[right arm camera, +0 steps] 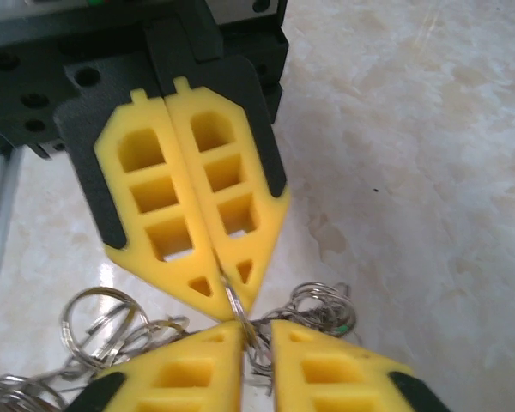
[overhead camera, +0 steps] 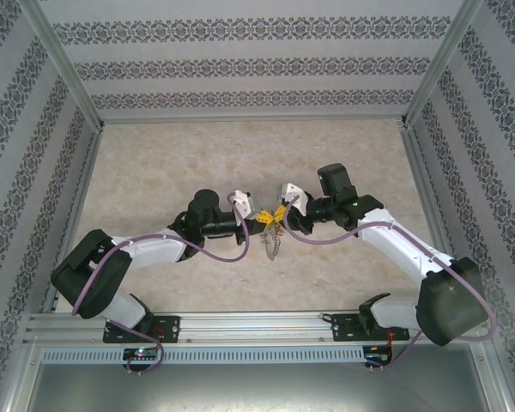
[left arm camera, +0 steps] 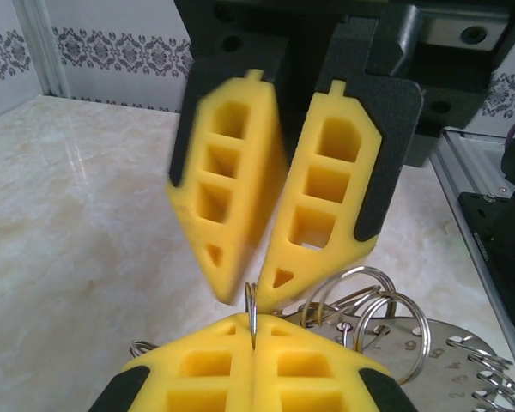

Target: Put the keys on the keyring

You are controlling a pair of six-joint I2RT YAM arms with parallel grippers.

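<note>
Left gripper [left arm camera: 253, 333] was clamped shut on thin wire of the keyring [left arm camera: 251, 300]. Right gripper [right arm camera: 256, 335] stood narrowly parted beside it; contact unclear.

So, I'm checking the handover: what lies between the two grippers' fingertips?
A thin silver ring of the keyring, clamped on edge in the left gripper and reaching the right gripper; the left wrist view shows it.

Motion is blurring one finger [left arm camera: 227, 193] of the right gripper [left arm camera: 251, 296], leaving its jaw gap unclear. The lower edge is cutting off the left gripper [left arm camera: 253, 330] and the rings [right arm camera: 97, 293]. Overhead, the keyring [overhead camera: 273, 236] is appearing too small for detail.
</note>
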